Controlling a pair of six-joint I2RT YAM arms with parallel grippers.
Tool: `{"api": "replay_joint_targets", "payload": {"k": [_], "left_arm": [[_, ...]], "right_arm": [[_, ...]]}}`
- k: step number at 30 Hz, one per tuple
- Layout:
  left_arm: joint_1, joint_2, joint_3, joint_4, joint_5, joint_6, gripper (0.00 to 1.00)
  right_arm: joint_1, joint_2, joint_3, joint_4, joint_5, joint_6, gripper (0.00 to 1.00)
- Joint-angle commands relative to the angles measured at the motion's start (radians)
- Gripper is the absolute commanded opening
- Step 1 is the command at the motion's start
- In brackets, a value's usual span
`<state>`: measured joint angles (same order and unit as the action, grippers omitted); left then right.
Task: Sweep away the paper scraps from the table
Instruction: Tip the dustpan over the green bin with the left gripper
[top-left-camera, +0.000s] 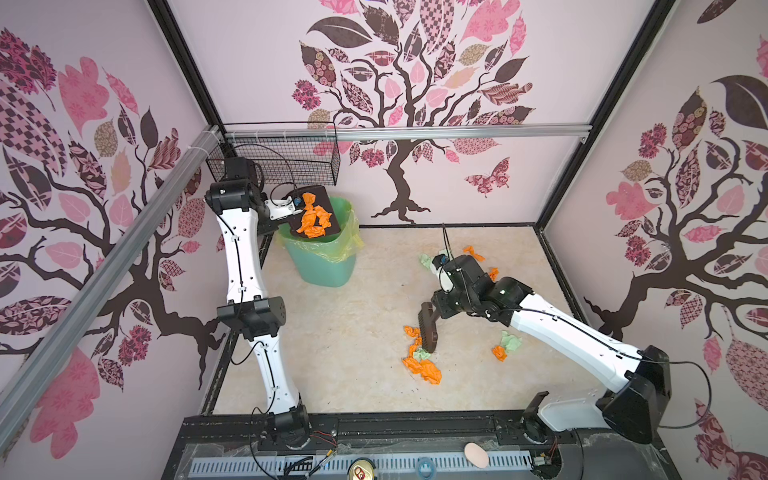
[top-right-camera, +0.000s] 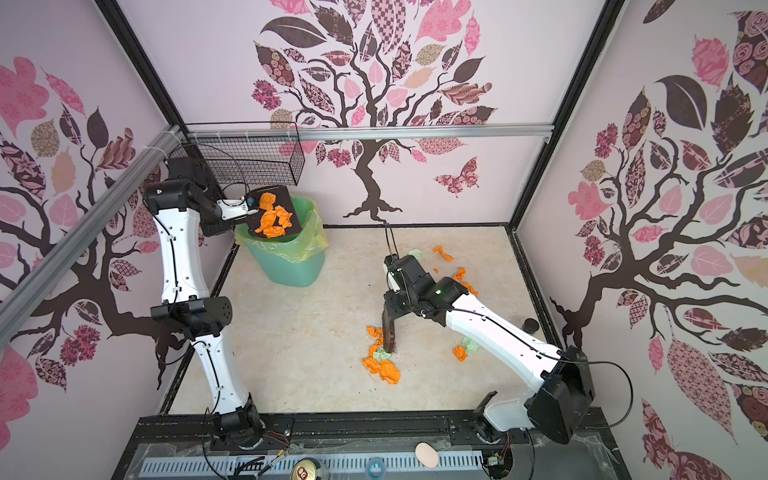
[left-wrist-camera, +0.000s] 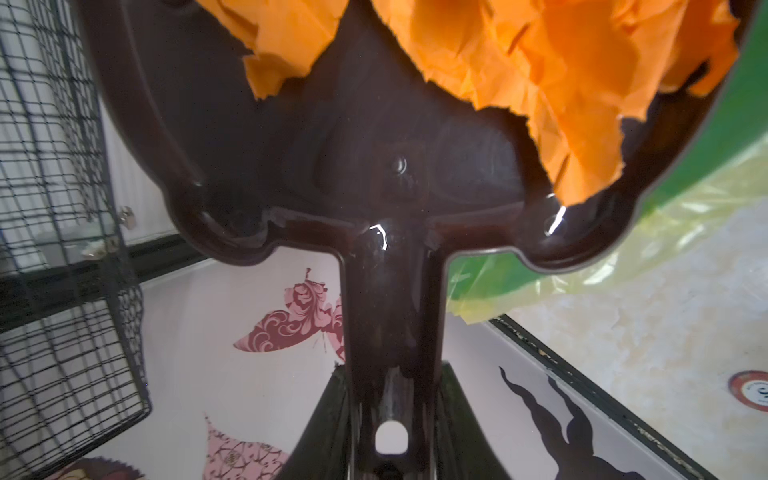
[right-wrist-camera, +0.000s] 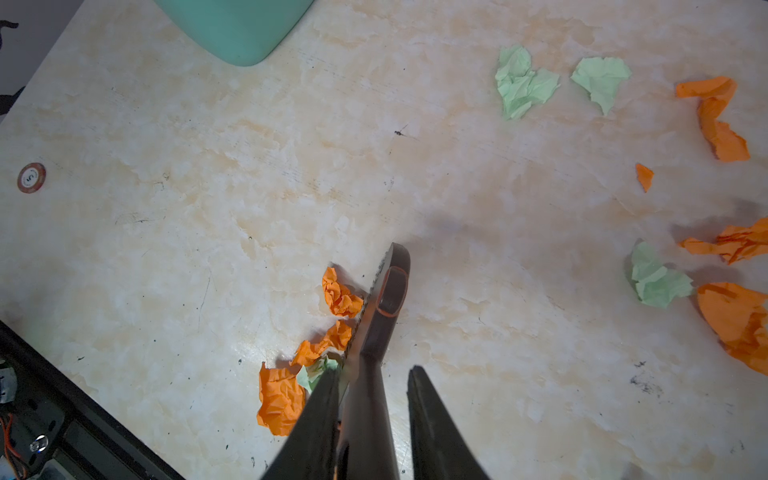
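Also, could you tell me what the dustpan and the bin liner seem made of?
Dustpan: probably hard plastic, dark and glossy, with bright glints on its moulded edges. Bin liner: thin translucent yellowish plastic film, crinkled and folded.

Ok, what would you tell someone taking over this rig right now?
Grips: left end effector shut on the dustpan handle, pan held over the bin; right end effector shut on the brush, its head on the table against a scrap pile.
Done: one load of orange paper scraps is on the pan, not yet tipped out.
To do: empty the pan, then sweep up the pile and the loose scraps near the right arm and farther back.
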<state>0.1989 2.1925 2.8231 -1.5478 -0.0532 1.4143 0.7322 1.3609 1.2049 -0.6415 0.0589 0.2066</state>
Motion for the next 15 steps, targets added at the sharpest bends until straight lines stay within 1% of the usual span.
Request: {"api": "replay_joint_targets", "payload": {"k": [1, 4, 6, 11, 15], "left_arm": [[-0.027, -0.028, -0.015, 0.113, -0.047, 0.012, 0.00], [-0.048, -0.051, -0.053, 0.182, -0.109, 0.045, 0.00], [-0.055, -0.068, -0.081, 0.229, -0.158, 0.090, 0.00], [-0.057, -0.076, -0.083, 0.281, -0.247, 0.197, 0.00], [-0.056, -0.095, -0.087, 0.303, -0.255, 0.226, 0.00]], "right_arm": [[0.000, 0.009, -0.068, -0.083, -0.006, 0.008, 0.00], [0.000, -0.005, -0.080, -0.084, 0.000, 0.007, 0.00], [0.000, -0.012, -0.083, -0.086, 0.010, 0.005, 0.00], [0.000, -0.015, -0.085, -0.077, 0.004, 0.004, 0.00], [0.001, -0.007, -0.098, -0.054, -0.008, 0.009, 0.00]]}}
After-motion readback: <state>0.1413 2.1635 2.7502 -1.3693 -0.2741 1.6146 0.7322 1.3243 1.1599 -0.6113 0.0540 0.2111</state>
